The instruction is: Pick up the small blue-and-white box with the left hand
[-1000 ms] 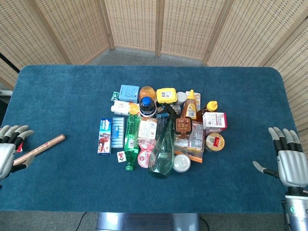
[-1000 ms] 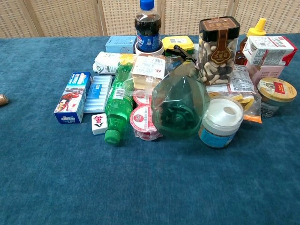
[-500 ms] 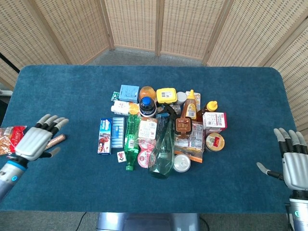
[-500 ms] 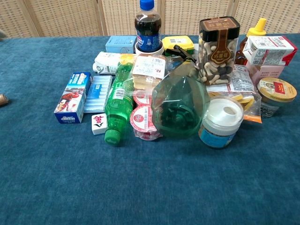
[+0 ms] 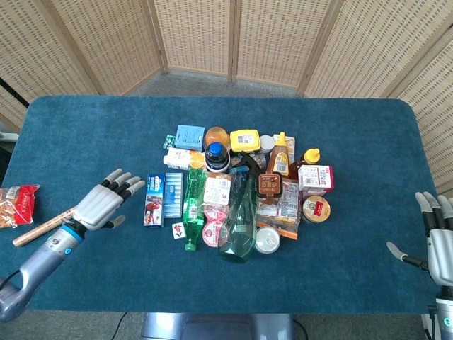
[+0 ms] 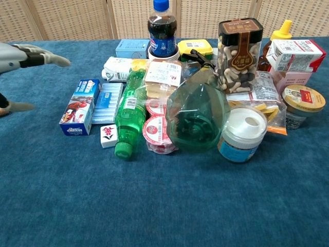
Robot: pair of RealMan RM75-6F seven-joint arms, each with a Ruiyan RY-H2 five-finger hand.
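The small blue-and-white box (image 5: 154,200) with a red picture lies at the left edge of the pile, also seen in the chest view (image 6: 79,106). My left hand (image 5: 106,200) hovers just left of the box with its fingers spread and nothing in them; its fingertips stop a little short of the box. In the chest view the left hand (image 6: 23,55) enters from the upper left, above and left of the box. My right hand (image 5: 439,241) stays at the table's right edge, fingers apart and empty.
A pale blue pack (image 5: 173,193) lies against the box's right side, then a green bottle (image 5: 192,209) and a white tile (image 5: 178,229). A brown stick (image 5: 44,227) and a red snack bag (image 5: 15,205) lie at the far left. A cola bottle (image 5: 216,156) stands behind.
My left hand has swept right from the table's left edge, past the brown stick, to just beside the box. My right hand has drifted slightly up and outward.
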